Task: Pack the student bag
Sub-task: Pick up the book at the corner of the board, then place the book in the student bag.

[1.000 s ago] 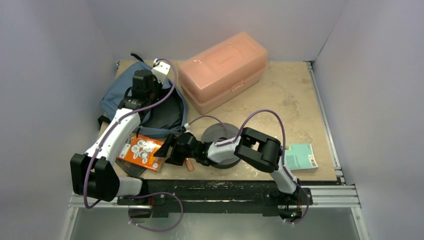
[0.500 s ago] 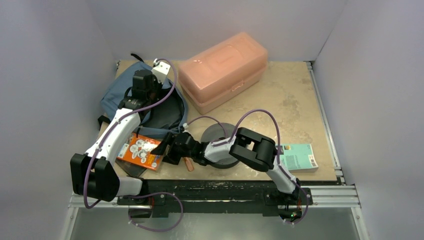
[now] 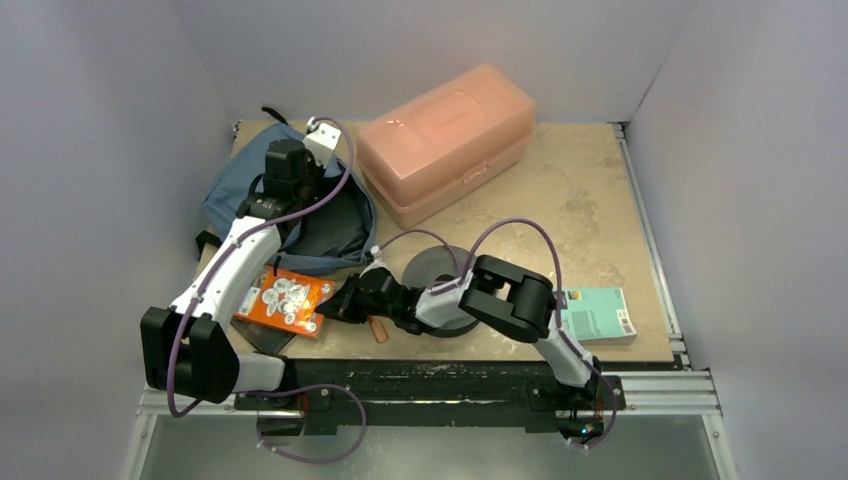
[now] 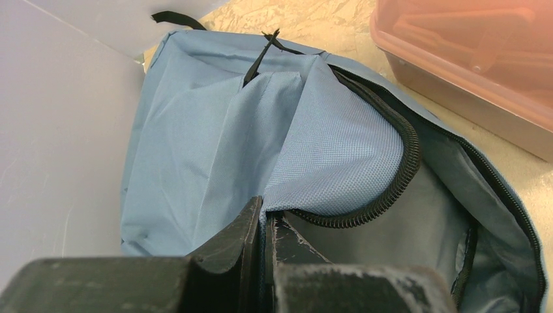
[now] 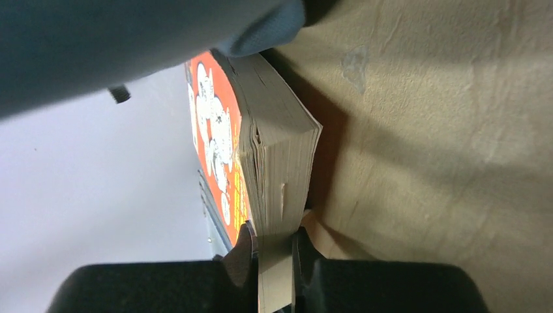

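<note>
Left tool (image 4: 263, 220): fingers together, clamped on the zipper-edge fabric of the soft slate-blue fabric student bag (image 4: 209, 143). That flap stands raised, and the black zipper and grey lining show under it. In the top view we see the left tool (image 3: 285, 170) above the student bag (image 3: 225, 195), which lies at the far left of the beige stone-look surface (image 3: 580, 200), close to the left wall, its mouth facing the near side.

Right tool (image 5: 274, 240): clamped on the orange paperback book (image 5: 274, 150), with the page block squeezed between both fingers at one corner. From the top view the right tool (image 3: 335, 308) reaches in low from the right. The orange paperback book (image 3: 285, 298) sits just near of the bag mouth, with blue bag fabric right at its far end. We cannot tell whether it is lifted off the surface.

The rigid salmon-pink plastic box (image 3: 445, 140) sits closed, just right of the bag at the far side. A dark grey round object (image 3: 430, 262) is partly behind the right arm. A teal booklet (image 3: 600, 312) lies flat near the right edge, and a small orange-brown stick (image 3: 377, 328) lies just beside the right tool.
</note>
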